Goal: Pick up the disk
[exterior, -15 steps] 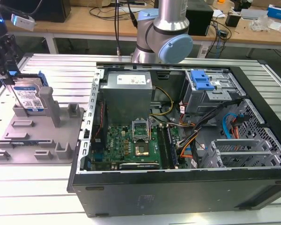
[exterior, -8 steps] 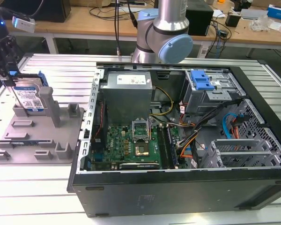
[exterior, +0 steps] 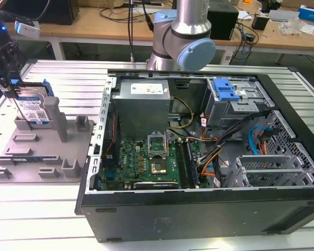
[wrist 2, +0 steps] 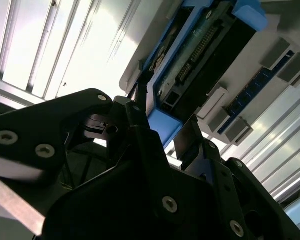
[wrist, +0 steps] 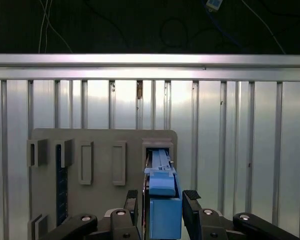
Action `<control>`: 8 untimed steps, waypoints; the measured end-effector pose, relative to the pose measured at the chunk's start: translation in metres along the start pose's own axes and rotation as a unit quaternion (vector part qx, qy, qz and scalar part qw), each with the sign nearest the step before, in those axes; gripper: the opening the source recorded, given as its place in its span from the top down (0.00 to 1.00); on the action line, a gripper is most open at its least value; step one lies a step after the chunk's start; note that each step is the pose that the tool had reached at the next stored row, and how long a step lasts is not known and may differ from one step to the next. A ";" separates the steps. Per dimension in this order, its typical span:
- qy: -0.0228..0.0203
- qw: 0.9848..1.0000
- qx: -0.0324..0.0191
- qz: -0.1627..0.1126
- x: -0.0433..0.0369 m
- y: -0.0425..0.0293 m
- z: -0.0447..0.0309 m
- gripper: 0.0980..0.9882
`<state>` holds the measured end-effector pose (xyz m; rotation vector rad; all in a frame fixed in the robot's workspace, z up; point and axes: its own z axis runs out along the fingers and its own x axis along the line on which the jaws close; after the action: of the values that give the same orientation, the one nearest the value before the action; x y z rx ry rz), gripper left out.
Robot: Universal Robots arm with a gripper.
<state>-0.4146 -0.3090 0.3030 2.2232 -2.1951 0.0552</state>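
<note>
The disk (exterior: 34, 109) stands on edge in a slot of the grey plastic holder (exterior: 42, 151) at the exterior view's left. It is silver with a white and blue label and blue side rails. My gripper (exterior: 14, 90) comes down on its upper edge. In the first wrist view the disk (wrist: 161, 159) runs edge-on between my fingers, and the gripper (wrist: 162, 196) is shut on its blue rail. In the second wrist view the gripper (wrist 2: 165, 107) clamps the end of the disk (wrist 2: 200, 55) with the connector. The disk's lower edge sits in the holder (wrist: 100, 150).
An open computer case (exterior: 199, 209) with motherboard, cables and a big grey metal box (exterior: 141, 104) takes up the middle and the exterior view's right. The arm's base (exterior: 188, 36) rises behind it. All rests on a slatted metal table (exterior: 42, 219). Cluttered workbenches stand behind.
</note>
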 end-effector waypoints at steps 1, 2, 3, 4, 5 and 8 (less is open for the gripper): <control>0.000 1.000 0.000 0.000 0.0000 0.0000 0.0002 0.57; 0.000 1.000 0.000 0.000 0.0000 0.0000 0.0003 0.57; 0.000 1.000 0.000 0.000 0.0000 0.0000 0.0005 0.57; 0.000 1.000 0.000 0.000 0.0000 0.0000 0.0007 0.57; 0.000 1.000 0.000 0.000 -0.0001 0.0000 0.0011 0.57; 0.000 1.000 0.000 0.000 -0.0001 0.0000 0.0028 0.57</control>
<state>-0.4146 -0.3090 0.3002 2.2231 -2.1951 0.0551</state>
